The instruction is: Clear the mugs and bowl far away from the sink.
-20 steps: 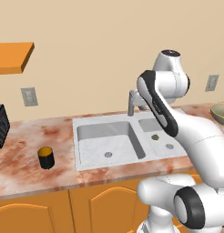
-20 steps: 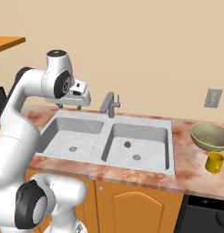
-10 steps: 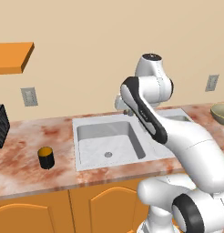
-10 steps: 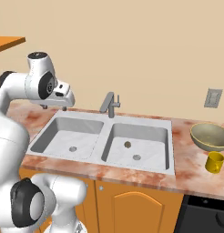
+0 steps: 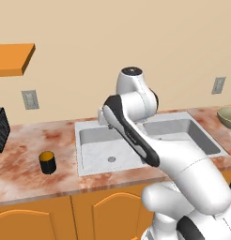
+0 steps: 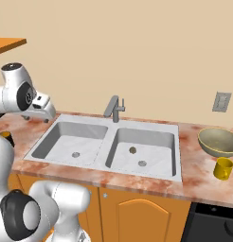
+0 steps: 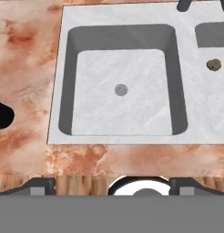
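While spread wide above sink point(image 7: 118, 136), gripper point(image 7: 112, 184) holding nothing; bowl point(image 6: 219, 142) empty, yellow mug point(image 6: 223, 168) beside, black mug point(image 5: 47, 162) left.

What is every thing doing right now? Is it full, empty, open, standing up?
Black mug: upright on the counter left of the sink, nothing holding it.
Yellow mug: upright on the counter right of the sink, by the bowl.
Bowl: right way up, looks empty.
Sink: both basins dry; a small dark thing lies in the right one.
Faucet: no water running.
Gripper: open, holding nothing.
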Controlling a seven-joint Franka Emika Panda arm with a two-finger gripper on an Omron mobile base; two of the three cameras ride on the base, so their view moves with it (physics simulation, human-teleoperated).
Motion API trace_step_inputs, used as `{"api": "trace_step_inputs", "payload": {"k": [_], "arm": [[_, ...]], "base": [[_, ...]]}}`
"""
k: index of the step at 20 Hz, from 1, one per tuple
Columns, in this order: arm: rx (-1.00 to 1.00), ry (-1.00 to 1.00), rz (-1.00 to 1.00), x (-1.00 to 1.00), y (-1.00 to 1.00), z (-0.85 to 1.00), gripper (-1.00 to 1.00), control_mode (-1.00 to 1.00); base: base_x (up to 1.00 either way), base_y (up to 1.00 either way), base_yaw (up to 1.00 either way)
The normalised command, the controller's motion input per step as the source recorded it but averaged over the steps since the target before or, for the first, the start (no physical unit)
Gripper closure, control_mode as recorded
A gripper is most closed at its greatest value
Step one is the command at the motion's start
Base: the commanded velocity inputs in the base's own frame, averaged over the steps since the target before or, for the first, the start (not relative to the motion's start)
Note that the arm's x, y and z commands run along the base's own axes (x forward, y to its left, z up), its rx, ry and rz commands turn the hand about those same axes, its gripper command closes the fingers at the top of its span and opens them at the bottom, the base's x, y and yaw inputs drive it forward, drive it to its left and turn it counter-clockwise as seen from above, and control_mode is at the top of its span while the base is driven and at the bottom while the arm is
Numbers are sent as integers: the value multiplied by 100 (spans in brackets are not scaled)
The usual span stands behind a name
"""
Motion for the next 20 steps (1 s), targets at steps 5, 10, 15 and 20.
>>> {"api": "trace_step_inputs", "payload": {"k": [5,10,15,20], "arm": [[0,-1,-5,-22,86,-8,-100,-100],[-1,2,-6,0,65,-12,-100,-100],[-7,0,0,0,46,-6,-100,-100],[0,0,0,0,43,0,-100,-100]], "base": [[0,0,0],[0,0,0],[0,0,0],[0,0,0]]}}
